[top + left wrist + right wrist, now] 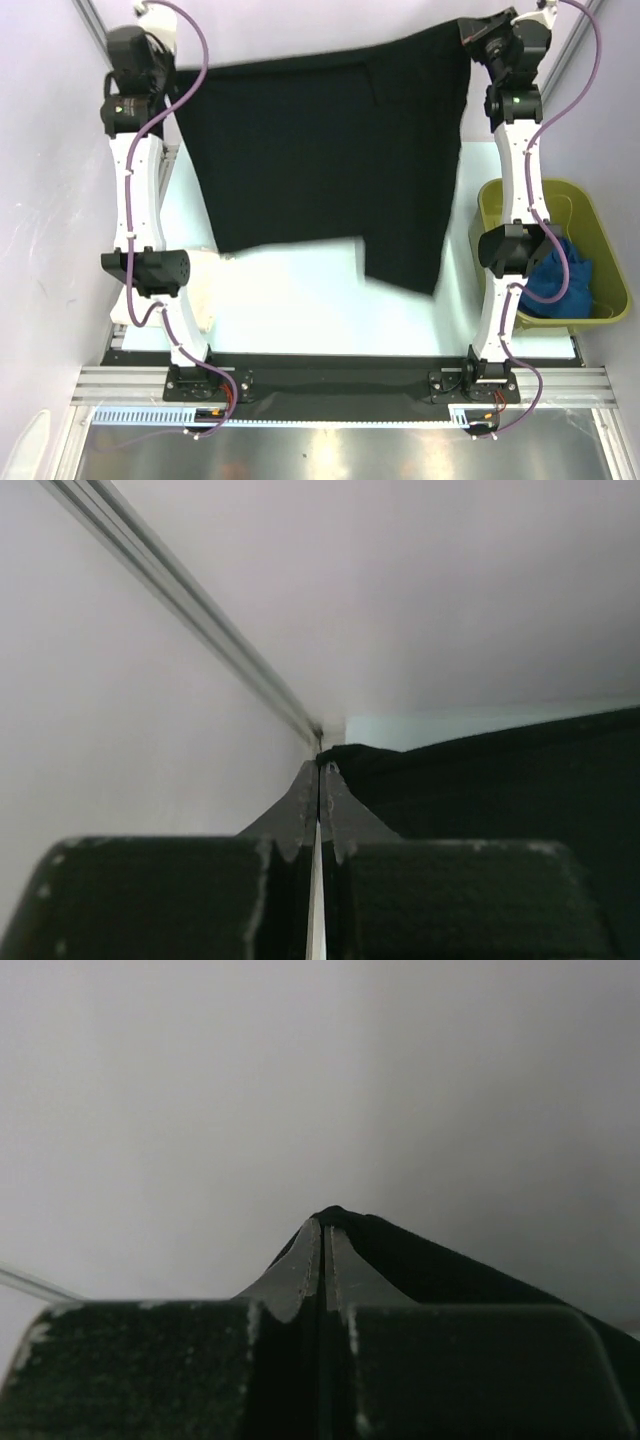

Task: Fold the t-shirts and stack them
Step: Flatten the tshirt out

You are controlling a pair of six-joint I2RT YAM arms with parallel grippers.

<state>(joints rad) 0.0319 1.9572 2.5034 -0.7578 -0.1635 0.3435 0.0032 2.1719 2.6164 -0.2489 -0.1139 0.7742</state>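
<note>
The large black t-shirt (330, 160) hangs spread between both arms over the far half of the table, its lower edge trailing to the right. My left gripper (172, 68) is shut on its far left corner (345, 755). My right gripper (470, 30) is shut on its far right corner (400, 1255). A cream t-shirt (205, 290) lies folded at the near left, partly under the left arm. A bright blue t-shirt (560, 275) sits bunched in the bin.
An olive-green plastic bin (600, 240) stands at the right beside the right arm. White walls and a metal frame rail (190, 600) close the far side. The pale table top (300, 300) shows below the black shirt.
</note>
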